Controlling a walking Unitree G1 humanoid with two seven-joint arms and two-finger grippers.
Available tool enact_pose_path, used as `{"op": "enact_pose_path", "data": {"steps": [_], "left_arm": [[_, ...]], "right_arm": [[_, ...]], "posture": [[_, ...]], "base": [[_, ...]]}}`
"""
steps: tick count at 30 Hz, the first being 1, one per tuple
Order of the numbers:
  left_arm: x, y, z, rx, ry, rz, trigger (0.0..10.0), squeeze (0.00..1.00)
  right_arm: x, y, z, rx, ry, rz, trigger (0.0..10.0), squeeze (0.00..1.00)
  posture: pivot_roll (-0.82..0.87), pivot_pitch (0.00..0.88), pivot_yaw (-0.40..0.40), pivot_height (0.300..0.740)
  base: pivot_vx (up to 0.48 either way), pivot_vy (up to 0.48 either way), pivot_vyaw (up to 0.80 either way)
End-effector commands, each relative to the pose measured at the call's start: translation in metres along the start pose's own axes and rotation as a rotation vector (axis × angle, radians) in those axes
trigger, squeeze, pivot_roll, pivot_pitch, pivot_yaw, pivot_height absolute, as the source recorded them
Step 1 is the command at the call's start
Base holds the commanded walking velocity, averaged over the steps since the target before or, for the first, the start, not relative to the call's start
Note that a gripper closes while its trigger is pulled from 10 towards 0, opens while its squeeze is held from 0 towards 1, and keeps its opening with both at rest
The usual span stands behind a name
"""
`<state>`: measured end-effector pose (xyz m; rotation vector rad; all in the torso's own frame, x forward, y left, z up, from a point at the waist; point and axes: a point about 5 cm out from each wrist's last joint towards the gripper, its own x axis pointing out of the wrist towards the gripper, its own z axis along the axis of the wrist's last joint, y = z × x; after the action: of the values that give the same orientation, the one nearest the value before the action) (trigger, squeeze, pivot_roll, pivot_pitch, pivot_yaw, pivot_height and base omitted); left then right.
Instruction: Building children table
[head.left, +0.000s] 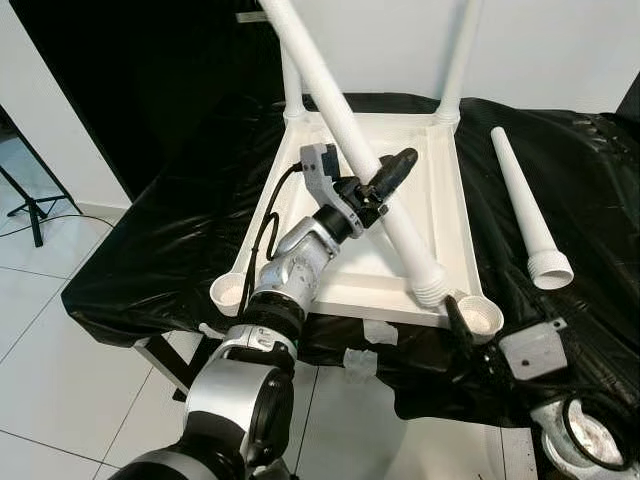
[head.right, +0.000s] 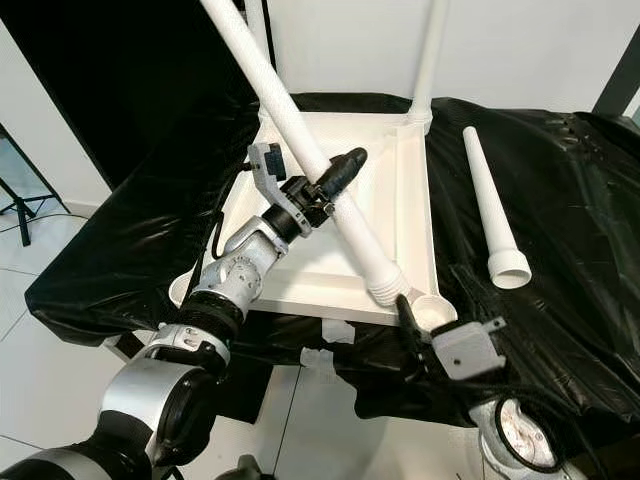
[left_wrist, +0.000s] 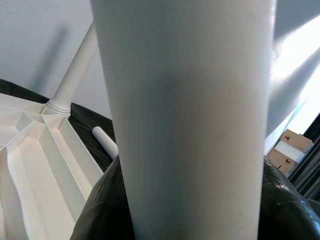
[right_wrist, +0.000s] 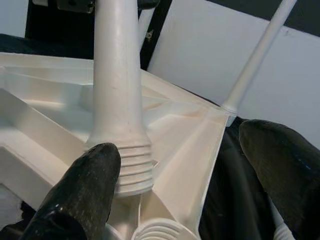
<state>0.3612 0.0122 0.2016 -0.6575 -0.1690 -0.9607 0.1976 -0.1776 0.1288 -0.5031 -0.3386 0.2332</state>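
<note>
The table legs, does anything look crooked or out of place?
Yes. Two legs stand upright in the far corners of the upturned tabletop, but the leg in the left gripper slants, its threaded end beside the near socket, not in it. Another leg lies loose on the black cover.

Tabletop (head.left: 440, 215): white moulded plastic, smooth, faint sheen. Held leg (head.left: 345, 130) and loose leg (head.left: 525, 210): same white plastic, matt, ridged threads at the thick end. Cover (head.left: 160, 250): black plastic sheeting, glossy, creased. Left arm (head.left: 290, 275): silver metal, satin. Right fingers (right_wrist: 80, 195): black, rough, matt. Floor (head.left: 60, 370): glossy white tile.
</note>
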Motion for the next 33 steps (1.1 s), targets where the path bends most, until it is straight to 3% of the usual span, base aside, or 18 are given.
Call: {"op": "enact_pose_path", "data": {"steps": [1,5,7,11,16,18,25,26,27,30,32,33], "left_arm": [[0.011,-0.022,-0.013,-0.019,-0.011,-0.104,0.0,0.00],[0.018,-0.043,-0.004,0.073,-0.022,-0.230,0.0,0.00],[0.019,-0.045,-0.004,0.085,-0.020,-0.244,0.0,0.00],[0.022,-0.060,-0.005,0.128,-0.024,-0.318,0.0,0.00],[0.023,-0.064,-0.003,0.132,-0.028,-0.336,0.0,0.00],[0.022,-0.067,0.001,0.113,-0.044,-0.341,0.0,0.00],[0.021,-0.071,0.008,0.076,-0.077,-0.353,0.0,0.00],[0.021,-0.072,0.011,0.067,-0.088,-0.353,4.5,0.00],[0.022,-0.070,0.015,0.062,-0.101,-0.331,10.0,1.00],[0.022,-0.069,0.017,0.061,-0.109,-0.314,10.0,1.00],[0.025,-0.069,0.024,0.094,-0.142,-0.263,10.0,1.00],[0.025,-0.069,0.024,0.094,-0.142,-0.263,10.0,1.00]], "right_arm": [[0.007,0.004,0.005,0.061,0.013,0.061,10.0,0.00],[0.035,0.009,0.017,0.162,-0.009,0.210,10.0,0.00],[0.038,0.009,0.017,0.172,-0.010,0.224,10.0,0.00],[0.063,0.008,0.016,0.217,-0.029,0.273,10.0,0.00],[0.074,0.008,0.014,0.251,-0.016,0.287,10.0,0.00],[0.079,0.010,0.011,0.259,0.008,0.312,0.0,0.00],[0.083,0.013,0.008,0.244,0.023,0.337,0.0,0.00],[0.085,0.012,0.007,0.228,0.027,0.332,0.0,0.00],[0.089,0.008,0.007,0.184,0.033,0.302,0.0,0.00],[0.092,0.006,0.006,0.155,0.036,0.279,0.0,0.00],[0.098,-0.002,0.004,0.024,0.051,0.187,0.0,0.00],[0.098,-0.002,0.004,0.024,0.051,0.187,0.0,0.00]], "posture": [[0.04,0.000,0.043,0.740],[0.05,0.000,0.043,0.740],[0.05,0.000,0.043,0.740],[0.06,0.000,0.040,0.740],[0.07,0.000,0.035,0.740],[0.08,0.000,0.029,0.740],[0.09,0.000,0.026,0.740],[0.09,0.000,0.024,0.740],[0.09,0.000,0.024,0.740],[0.09,0.000,0.024,0.740],[0.09,0.000,0.027,0.740],[0.09,0.000,0.027,0.740]], "base": [[0.000,0.000,0.00],[0.000,0.000,0.00],[0.000,0.000,0.00],[0.000,0.000,0.00],[0.000,0.000,0.00],[0.000,0.000,0.00],[0.000,0.000,0.00],[0.000,0.000,0.00],[0.000,0.000,0.00],[0.000,0.000,0.00],[0.000,0.000,0.00],[0.000,0.000,0.00]]}}
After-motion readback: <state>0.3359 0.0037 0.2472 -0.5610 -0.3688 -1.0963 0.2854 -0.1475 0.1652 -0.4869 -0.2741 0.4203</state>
